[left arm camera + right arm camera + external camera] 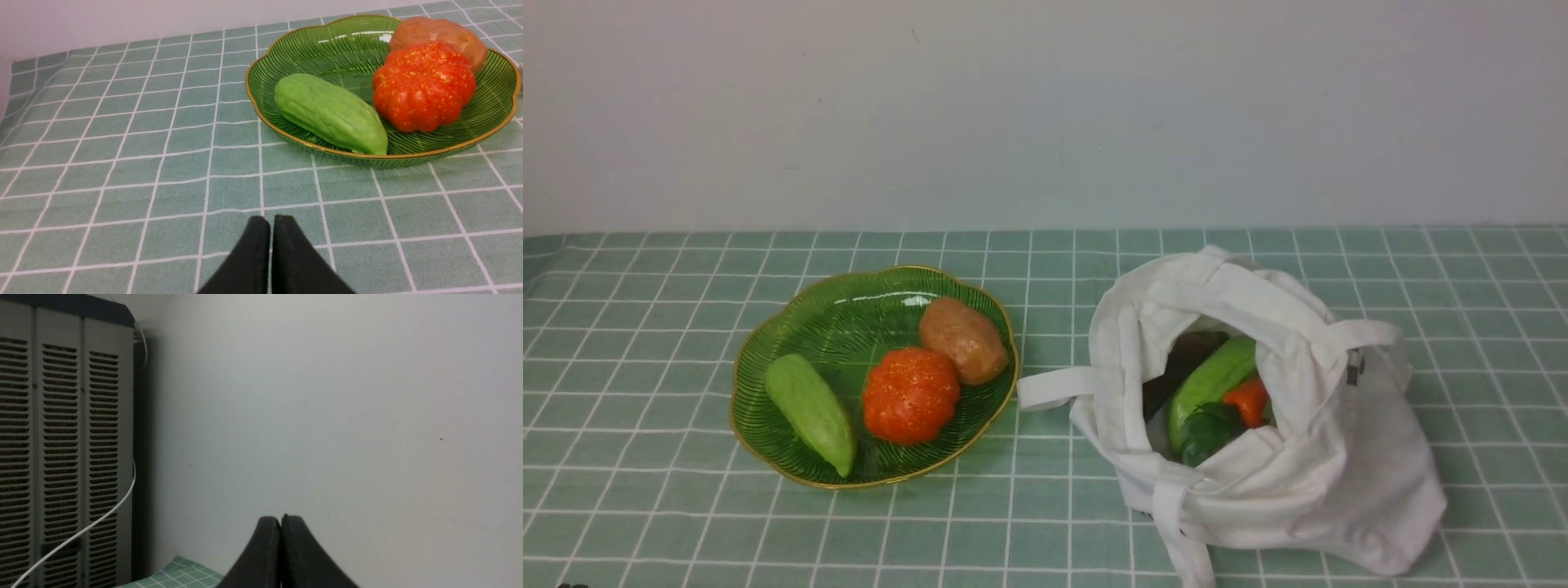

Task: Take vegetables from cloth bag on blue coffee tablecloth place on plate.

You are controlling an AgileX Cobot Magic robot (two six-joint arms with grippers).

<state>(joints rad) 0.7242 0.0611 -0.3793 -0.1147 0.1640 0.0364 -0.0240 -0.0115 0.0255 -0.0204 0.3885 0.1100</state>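
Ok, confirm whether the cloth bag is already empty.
No, the bag still holds a green cucumber, an orange piece and a dark green piece.

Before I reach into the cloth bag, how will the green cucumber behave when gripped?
The cucumber looks glossy and smooth, so it may slip between the fingers. It seems rigid, likely light plastic. It leans against the soft cloth bag beside an orange-red piece, so pulling it may drag fabric or shift its neighbours.
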